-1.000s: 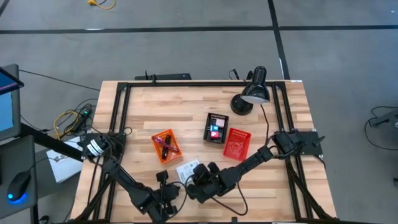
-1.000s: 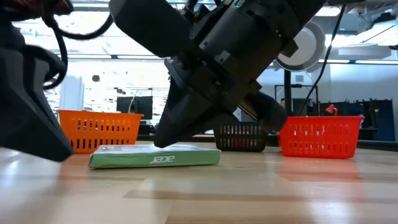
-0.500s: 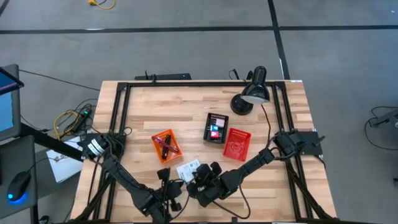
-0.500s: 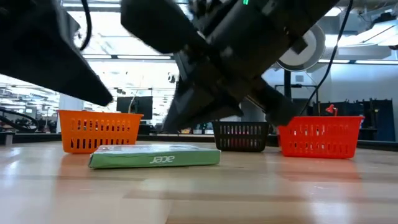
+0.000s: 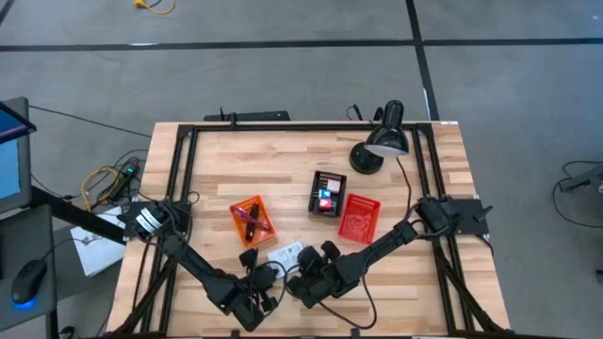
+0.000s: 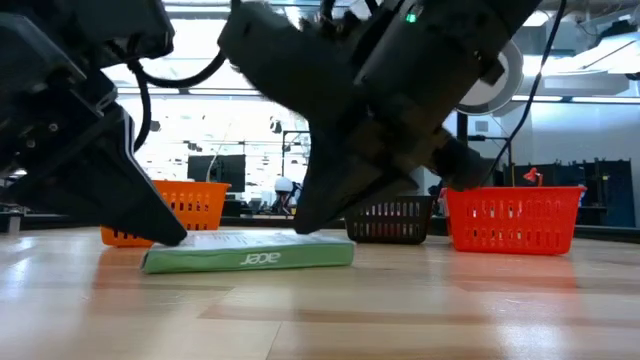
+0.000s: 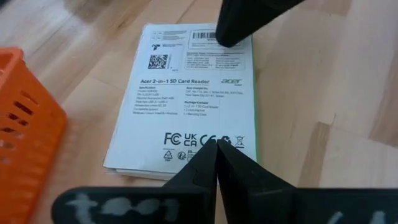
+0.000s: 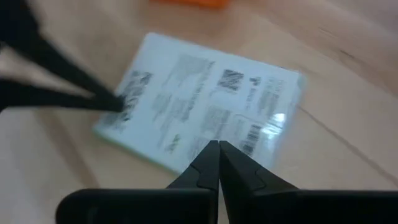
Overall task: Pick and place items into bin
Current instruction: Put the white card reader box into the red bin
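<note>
Currently the step in hand looks like the pick of the last loose item — the white packet lies flat on the table near the front edge, label side up, between the two grippers; it sits just in front of the orange bin, apart from it.

Both arms converge on it; the left gripper is low at one short edge, fingers pressed together, tips over the packet's near edge — touching or just above, cannot tell; the right gripper is at the opposite edge, fingers likewise clenched with nothing between them, tips over the barcode end. In the low view both dark wrists slope steeply down to the packet, one from each side; nothing is lifted, the packet rests on the wood.

Other bins already hold things: pens in the orange bin, small coloured cubes in the black bin; the red bin stands just beside it, contents unclear. The lamp stands at the back, out of the way.

Judgement: the task is nearly done — only this packet is left outside. Next move calls for one gripper to part its fingers and get an edge; the packet is thin and flat, so a top grasp is hard — likely one closed gripper pins or tips it while the other takes the raised edge; risk is sliding it into the orange bin.
</note>
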